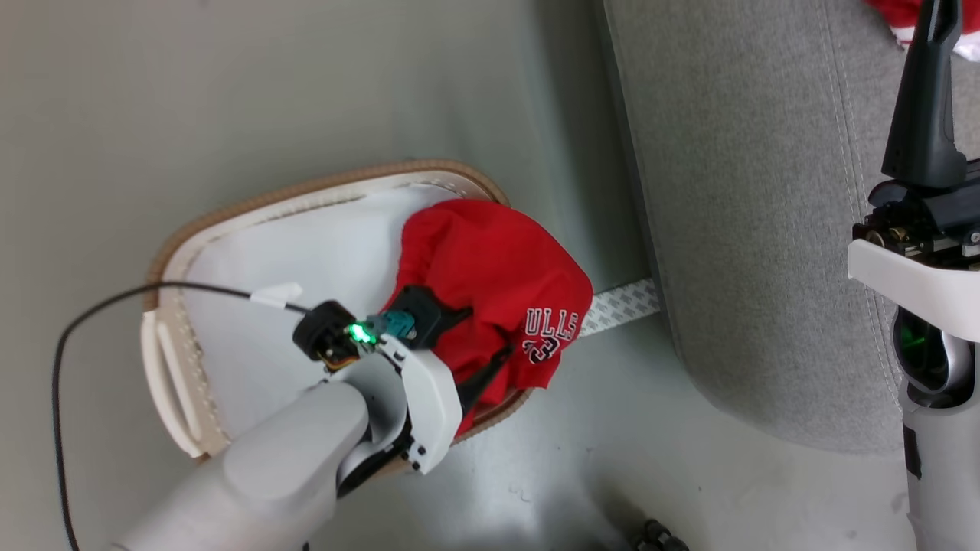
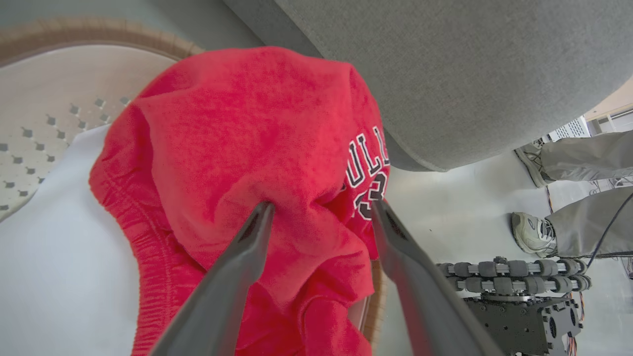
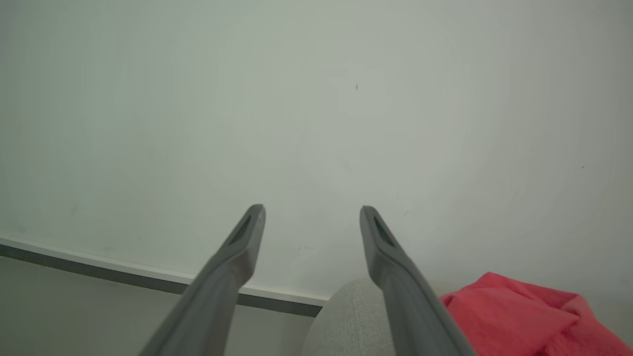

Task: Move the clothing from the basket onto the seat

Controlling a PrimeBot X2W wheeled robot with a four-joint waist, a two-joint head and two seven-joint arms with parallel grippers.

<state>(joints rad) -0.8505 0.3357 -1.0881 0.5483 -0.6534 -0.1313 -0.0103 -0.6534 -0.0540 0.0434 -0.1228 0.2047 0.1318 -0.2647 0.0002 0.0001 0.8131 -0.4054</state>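
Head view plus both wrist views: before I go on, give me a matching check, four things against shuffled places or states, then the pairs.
1 lettered red garment
2 left pincer
3 right pincer
4 basket

a open above the sofa, nothing between its fingers
b on the floor beside the sofa
c hanging over the basket's rim
d open, fingertips against the garment

Pairs: 1-c; 2-d; 3-a; 4-b

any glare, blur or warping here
Head view: the white inside of the oval tan-rimmed plastic basket is washed out, and a green light flares on the left wrist. Left wrist view: the light-grey fabric sofa's edge bows from the wide lens. Right wrist view: even light; the right gripper's fingers soften toward the bottom edge.
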